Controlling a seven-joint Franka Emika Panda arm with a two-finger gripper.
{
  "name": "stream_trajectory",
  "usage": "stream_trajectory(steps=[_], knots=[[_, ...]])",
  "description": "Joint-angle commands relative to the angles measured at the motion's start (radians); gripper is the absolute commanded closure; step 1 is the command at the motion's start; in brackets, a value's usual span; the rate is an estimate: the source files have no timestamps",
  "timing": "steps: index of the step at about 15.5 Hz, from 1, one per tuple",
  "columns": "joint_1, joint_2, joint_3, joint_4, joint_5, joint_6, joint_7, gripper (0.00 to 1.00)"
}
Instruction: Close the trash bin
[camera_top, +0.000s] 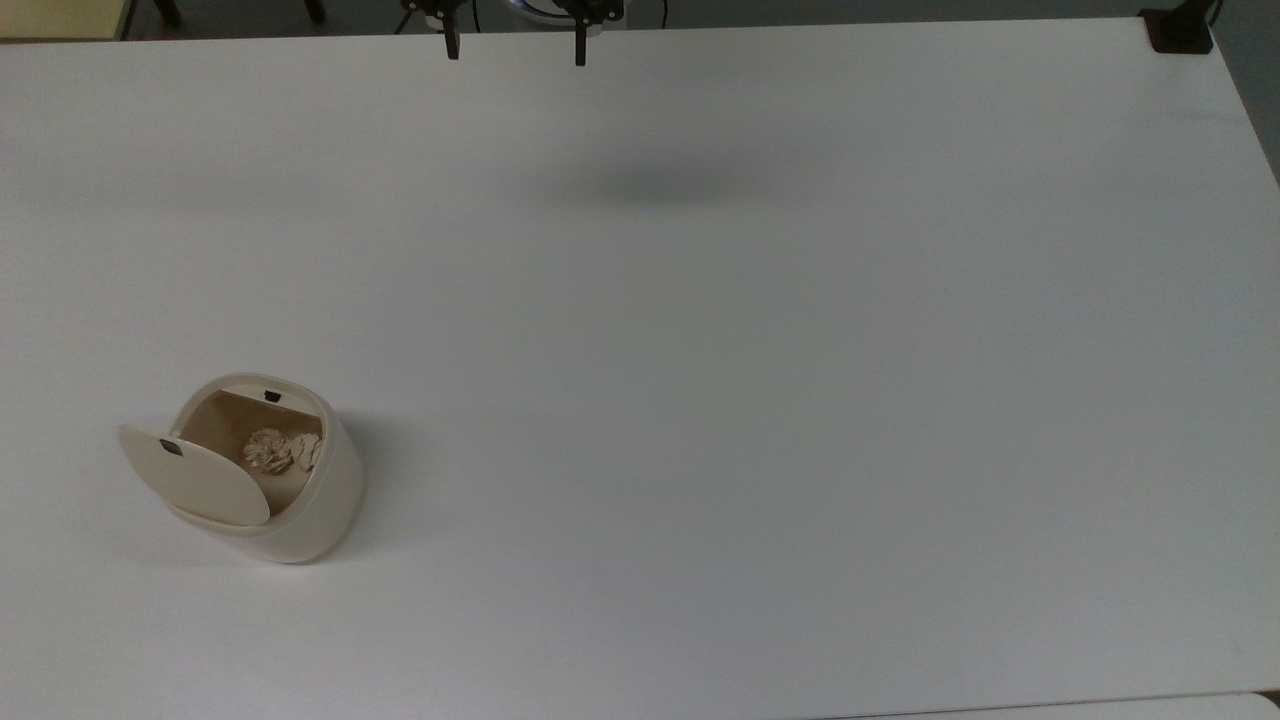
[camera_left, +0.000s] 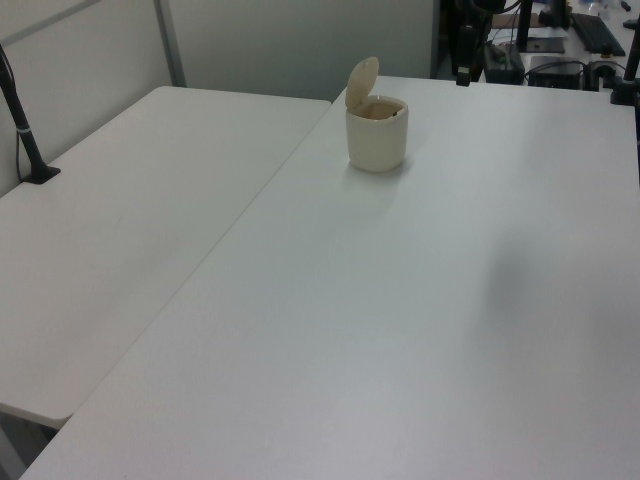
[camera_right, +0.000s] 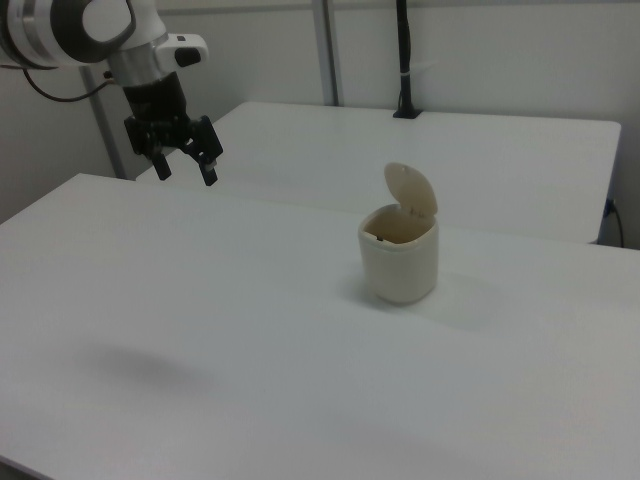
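Spread-fingered and holding nothing, the gripper (camera_right: 186, 170) hangs high over the white table (camera_right: 200, 330), well apart from the trash bin (camera_right: 399, 255) standing on it, lid (camera_right: 411, 190) tipped upright, crumpled paper (camera_top: 280, 451) inside.

Bright, even overhead light casts soft, blurry shadows on the table (camera_top: 700, 400).
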Motion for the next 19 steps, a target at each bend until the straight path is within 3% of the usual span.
stream_trajectory(steps=[1,19], knots=[[0.023,-0.025,-0.023,-0.02,0.023,-0.011,-0.017,0.0],[0.014,-0.016,-0.038,-0.016,0.023,0.003,-0.028,0.02]])
